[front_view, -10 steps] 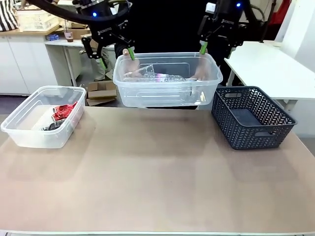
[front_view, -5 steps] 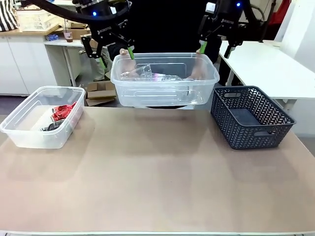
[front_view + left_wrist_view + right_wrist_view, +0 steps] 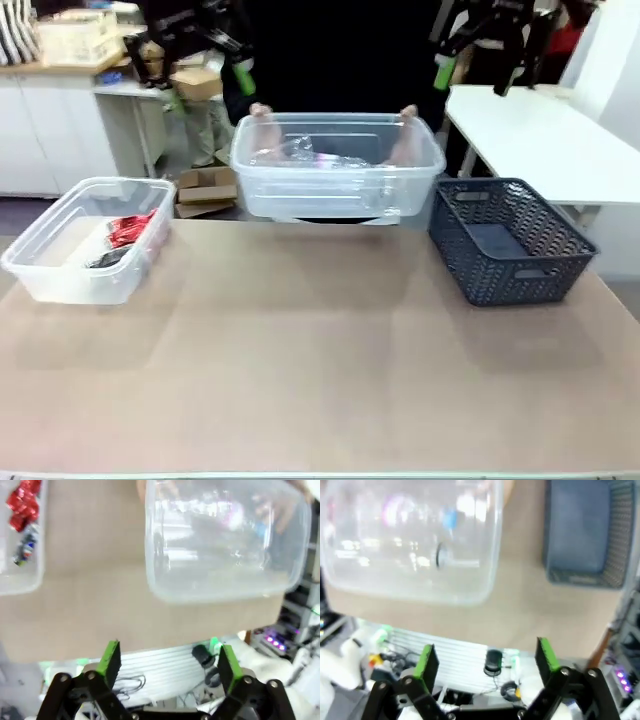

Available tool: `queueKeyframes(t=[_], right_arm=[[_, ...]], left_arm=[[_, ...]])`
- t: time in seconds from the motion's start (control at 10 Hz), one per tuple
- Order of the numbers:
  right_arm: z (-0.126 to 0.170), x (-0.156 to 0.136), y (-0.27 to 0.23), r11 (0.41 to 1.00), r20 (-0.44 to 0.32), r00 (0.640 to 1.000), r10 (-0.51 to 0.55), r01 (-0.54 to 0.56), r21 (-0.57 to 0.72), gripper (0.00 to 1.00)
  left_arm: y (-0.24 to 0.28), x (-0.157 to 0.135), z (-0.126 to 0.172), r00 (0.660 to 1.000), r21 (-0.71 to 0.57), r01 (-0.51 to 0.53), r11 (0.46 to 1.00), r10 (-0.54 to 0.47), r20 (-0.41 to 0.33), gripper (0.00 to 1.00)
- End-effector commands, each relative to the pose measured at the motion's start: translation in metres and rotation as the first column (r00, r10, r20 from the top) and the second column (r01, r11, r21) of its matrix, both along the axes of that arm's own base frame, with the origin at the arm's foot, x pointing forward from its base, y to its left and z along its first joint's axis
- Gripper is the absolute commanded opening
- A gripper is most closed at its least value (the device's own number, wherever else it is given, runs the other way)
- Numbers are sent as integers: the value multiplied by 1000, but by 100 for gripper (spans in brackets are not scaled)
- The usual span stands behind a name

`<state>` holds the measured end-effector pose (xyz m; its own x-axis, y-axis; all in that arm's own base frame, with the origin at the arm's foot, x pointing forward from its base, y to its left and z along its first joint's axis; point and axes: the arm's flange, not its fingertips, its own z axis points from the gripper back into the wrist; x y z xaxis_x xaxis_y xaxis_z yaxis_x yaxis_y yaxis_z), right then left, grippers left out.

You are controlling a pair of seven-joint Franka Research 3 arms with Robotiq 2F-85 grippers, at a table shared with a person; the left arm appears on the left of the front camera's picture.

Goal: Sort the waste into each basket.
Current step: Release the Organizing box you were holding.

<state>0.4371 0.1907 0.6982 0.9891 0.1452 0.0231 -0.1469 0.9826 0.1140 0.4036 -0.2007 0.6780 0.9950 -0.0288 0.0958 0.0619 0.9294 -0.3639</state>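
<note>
One clear basket (image 3: 337,190) is held above the table's far edge by a person's hands (image 3: 258,112) at its two back corners; clear plastic bottles (image 3: 300,152) lie in it. The other clear basket (image 3: 60,275) stands at the left with crushed red cans (image 3: 128,228) and a dark can (image 3: 105,258) inside. My left gripper (image 3: 200,62) hangs open, high above the held basket's left end. My right gripper (image 3: 475,70) hangs open above its right end. In the left wrist view the open fingers (image 3: 110,657) look down on that basket (image 3: 225,580); the right wrist view shows the same basket (image 3: 410,580).
A dark blue lattice basket (image 3: 510,270) stands at the right of the table, also below the right wrist camera as the blue basket (image 3: 585,530). A white side table (image 3: 560,140) is behind it. The brown tabletop (image 3: 320,360) lies bare across the middle and front.
Both grippers have risen up and away from the ends of the middle basket, staying open. The person still holds that basket at the far edge.
</note>
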Motion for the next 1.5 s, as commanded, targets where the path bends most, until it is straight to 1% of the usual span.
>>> queueKeyframes(t=[0.0,0.1,0.2,0.3,0.4,0.5,0.6,0.7,0.9,1.0,1.1,1.2,1.3,1.4], right_arm=[[-29,-99,-7,999,99,995,28,-30,21,100],[-37,-128,-5,996,123,988,-89,89,9,100],[-51,-147,-5,982,128,974,-187,189,-5,100],[-65,-151,-7,968,101,965,-241,246,-45,100],[-81,-148,-13,955,53,957,-284,288,-78,100],[-96,-142,-22,958,8,961,-277,277,-81,100],[-106,-126,-30,953,-30,957,-287,282,-110,100],[-88,-156,-20,963,44,968,-247,250,-98,100],[-88,-156,-20,963,44,968,-247,250,-98,100],[-102,-145,-26,957,9,964,-266,265,-116,100],[-106,-141,-23,975,-4,975,-221,221,-7,100],[-115,-168,-46,960,19,989,-147,138,243,100],[-122,-199,-73,864,39,992,-122,86,496,100],[-124,-224,-98,681,87,981,-176,57,730,100]], left_arm=[[30,-100,-12,987,-59,144,988,-139,82,100],[32,-147,-12,971,-54,194,980,-184,153,100],[37,-177,-15,965,-79,120,990,-97,242,100],[39,-174,-22,977,-81,96,992,-78,198,100],[42,-155,-40,994,-53,103,993,-100,43,100],[46,-128,-66,977,-63,169,984,-175,-119,100],[46,-95,-89,945,-113,171,979,-196,-264,100],[46,-173,-49,993,-39,111,993,-109,49,100],[46,-173,-49,993,-39,111,993,-109,49,100],[46,-173,-49,993,-39,111,993,-109,49,100],[45,-154,-59,991,-51,130,990,-131,-5,100],[72,-175,-65,994,-158,110,981,-111,6,100],[109,-196,-70,996,-355,88,931,-89,12,100],[150,-214,-77,997,-566,81,820,-72,39,100]])
